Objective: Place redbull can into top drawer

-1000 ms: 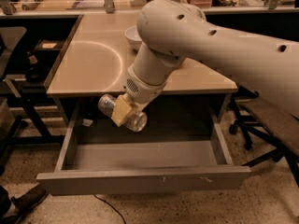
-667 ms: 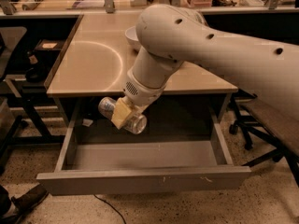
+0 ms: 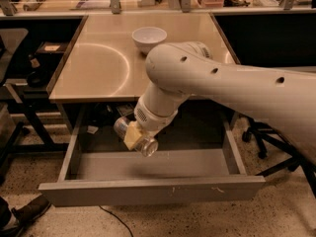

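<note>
The top drawer (image 3: 150, 190) stands pulled out below the tan tabletop (image 3: 98, 68), its grey floor bare. My gripper (image 3: 134, 134) hangs over the drawer's left-middle part, just in front of the table edge. It is shut on the redbull can (image 3: 143, 142), a shiny silver can held on its side and tilted, one end at the upper left and the other at the lower right. The can is above the drawer floor, not touching it. A yellowish finger pad (image 3: 131, 134) crosses the can's middle.
A white bowl (image 3: 149, 37) sits at the back of the tabletop. My big white arm (image 3: 222, 83) crosses from the right. A black office chair base (image 3: 269, 142) stands at the right and a dark frame (image 3: 19, 107) at the left. A shoe (image 3: 27, 212) lies bottom left.
My arm has moved lower, showing more tabletop and the bowl. The gripper still holds the can over the open drawer, but lower down.
</note>
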Controlling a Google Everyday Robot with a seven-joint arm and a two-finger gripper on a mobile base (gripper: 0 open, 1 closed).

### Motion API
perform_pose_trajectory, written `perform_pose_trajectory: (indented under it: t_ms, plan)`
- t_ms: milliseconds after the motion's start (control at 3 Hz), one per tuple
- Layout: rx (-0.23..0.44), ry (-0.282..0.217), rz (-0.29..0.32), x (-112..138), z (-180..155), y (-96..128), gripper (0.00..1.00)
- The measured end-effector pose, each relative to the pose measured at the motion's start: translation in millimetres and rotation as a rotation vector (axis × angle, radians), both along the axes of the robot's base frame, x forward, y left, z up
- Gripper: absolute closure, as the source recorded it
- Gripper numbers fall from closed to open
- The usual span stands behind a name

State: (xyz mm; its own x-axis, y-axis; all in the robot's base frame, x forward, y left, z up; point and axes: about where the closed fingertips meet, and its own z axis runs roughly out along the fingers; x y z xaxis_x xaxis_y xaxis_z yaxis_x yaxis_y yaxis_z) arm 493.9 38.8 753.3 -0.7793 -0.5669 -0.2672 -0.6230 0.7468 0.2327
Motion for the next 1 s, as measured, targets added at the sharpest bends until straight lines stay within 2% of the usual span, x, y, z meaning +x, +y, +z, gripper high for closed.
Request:
perform_pose_trajectory:
  t_ms: [333, 1000]
  plan:
    - [-0.015, 0.016, -0.039, -3.0, -24.7, -4.1, 1.00]
    - [-0.048, 0.034, -0.073, 0.7, -60.7, -13.7, 1.00]
